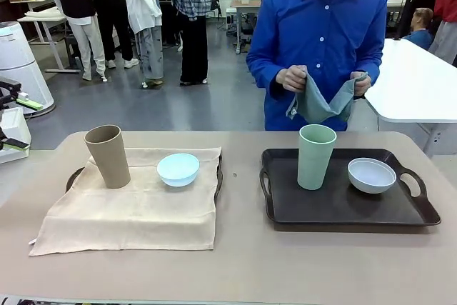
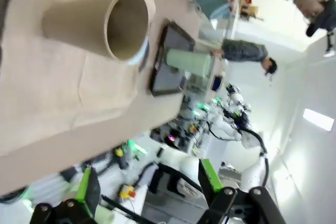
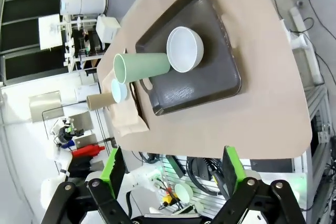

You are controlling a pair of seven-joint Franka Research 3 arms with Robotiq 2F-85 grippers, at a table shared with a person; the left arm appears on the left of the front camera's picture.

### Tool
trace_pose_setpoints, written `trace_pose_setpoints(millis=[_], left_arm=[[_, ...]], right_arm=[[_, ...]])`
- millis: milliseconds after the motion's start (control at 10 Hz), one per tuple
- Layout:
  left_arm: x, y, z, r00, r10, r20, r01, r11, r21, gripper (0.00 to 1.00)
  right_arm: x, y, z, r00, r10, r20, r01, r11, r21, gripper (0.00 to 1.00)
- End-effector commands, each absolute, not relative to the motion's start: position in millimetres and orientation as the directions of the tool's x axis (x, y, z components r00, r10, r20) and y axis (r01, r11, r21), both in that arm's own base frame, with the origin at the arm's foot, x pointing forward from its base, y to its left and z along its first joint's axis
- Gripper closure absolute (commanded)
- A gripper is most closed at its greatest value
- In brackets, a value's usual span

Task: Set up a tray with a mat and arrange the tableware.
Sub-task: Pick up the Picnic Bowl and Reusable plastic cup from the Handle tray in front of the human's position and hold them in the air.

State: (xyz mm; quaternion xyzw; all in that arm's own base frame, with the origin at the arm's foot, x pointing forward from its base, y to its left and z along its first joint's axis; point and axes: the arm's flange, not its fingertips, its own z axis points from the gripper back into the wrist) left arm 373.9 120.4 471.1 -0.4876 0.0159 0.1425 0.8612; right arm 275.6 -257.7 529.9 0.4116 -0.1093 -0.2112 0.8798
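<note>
In the front view, a beige mat is spread over a tray on the left part of the table. The tan tumbler is set upright on it, with the light blue bowl just beside it. On the right, a bare dark tray carries the mint green tumbler, upright, and the white bowl next to it. A grey-green cloth is held up by a person in a blue shirt at the far side.

In the left wrist view, the left gripper is seen off the table's left side, its green-padded fingers spread apart with nothing between them. The tan tumbler is seen on the mat ahead, the mint green tumbler farther off on the dark tray.

In the right wrist view, the right gripper is likewise held wide apart and empty, clear of the table. The white bowl and mint green tumbler are seen on the dark tray, the light blue bowl and tan tumbler beyond.
</note>
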Motion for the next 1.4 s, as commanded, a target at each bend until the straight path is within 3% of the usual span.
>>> trace_pose_setpoints(millis=[0,300,400,1300], left_arm=[[365,103,466,0.959,0.276,-0.061,-0.206,0.536,-0.819,0.00],[369,102,475,0.961,0.276,-0.004,-0.168,0.573,-0.802,0.00],[373,106,475,0.958,0.280,-0.059,-0.212,0.552,-0.806,0.00],[373,106,475,0.958,0.280,-0.059,-0.212,0.552,-0.806,0.00]], right_arm=[[277,-244,528,0.870,-0.492,0.015,0.302,0.558,0.773,0.04],[272,-240,525,0.882,-0.470,-0.004,0.305,0.566,0.766,0.04],[278,-250,528,0.886,-0.463,0.013,0.290,0.576,0.764,0.04],[278,-250,528,0.886,-0.463,0.013,0.290,0.576,0.764,0.04]])
